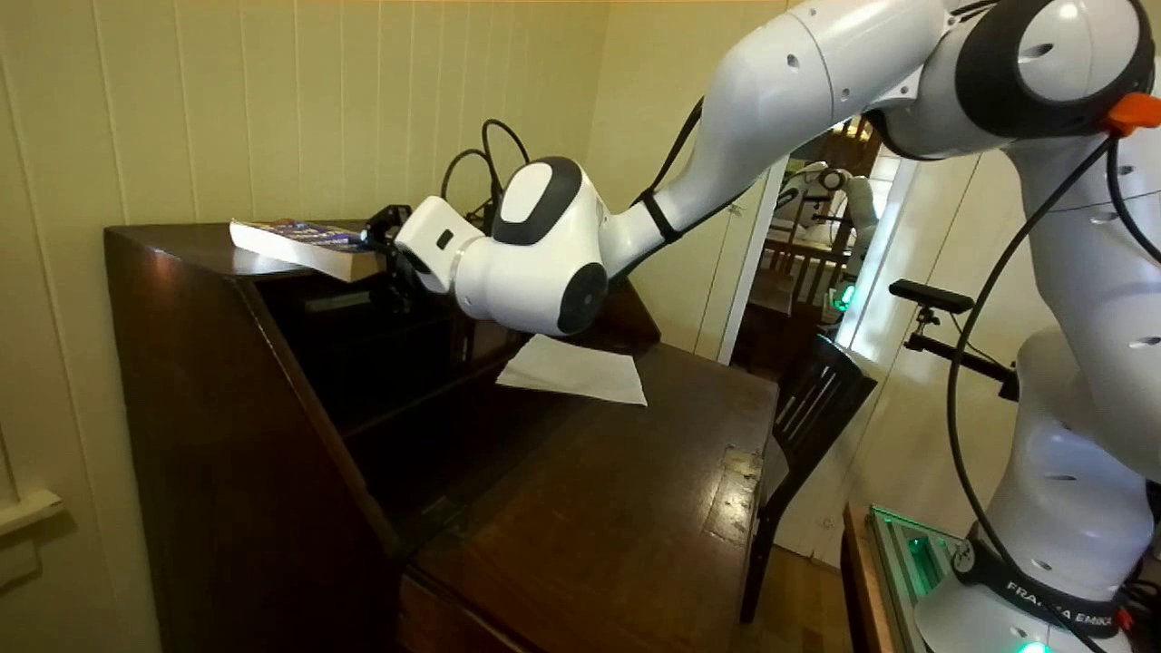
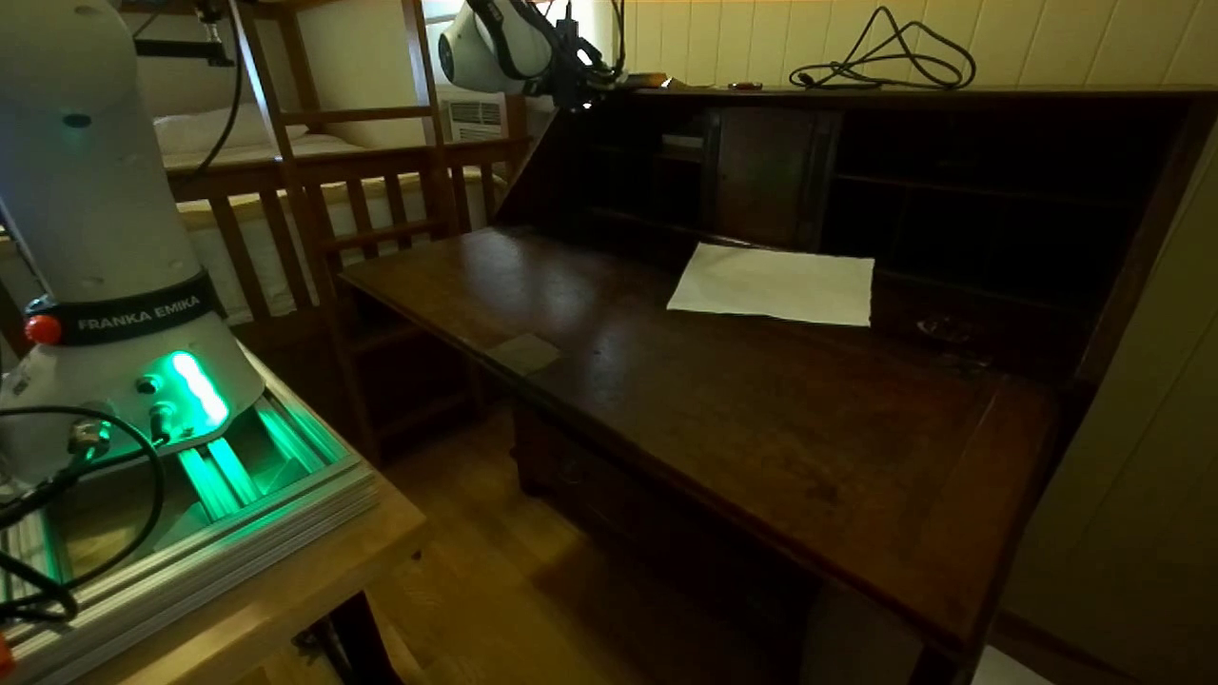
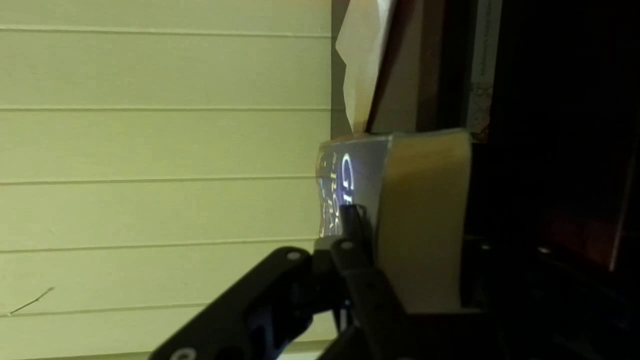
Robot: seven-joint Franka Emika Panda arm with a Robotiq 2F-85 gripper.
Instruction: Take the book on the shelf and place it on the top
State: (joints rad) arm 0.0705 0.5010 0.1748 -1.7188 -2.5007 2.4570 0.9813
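The book (image 1: 295,248), with a dark printed cover and pale page edges, lies cover up at the desk's top (image 1: 177,239). Its near end sticks out past the front edge. I cannot tell whether it rests on the board or hovers just above. My gripper (image 1: 385,258) is shut on this near end, one finger on the cover, the other underneath in shadow. In the wrist view the book (image 3: 425,185) fills the space between the gripper's fingers (image 3: 414,227). The shelf (image 2: 683,156) is a dark ledge below the top.
A white sheet (image 1: 576,367) lies on the writing surface. Crumpled pale paper (image 3: 362,65) lies on the top beyond the book. A coiled black cable (image 2: 885,71) and a small reddish item (image 2: 745,86) are also up there. A pale booklet (image 3: 484,65) sits in the cubbyhole.
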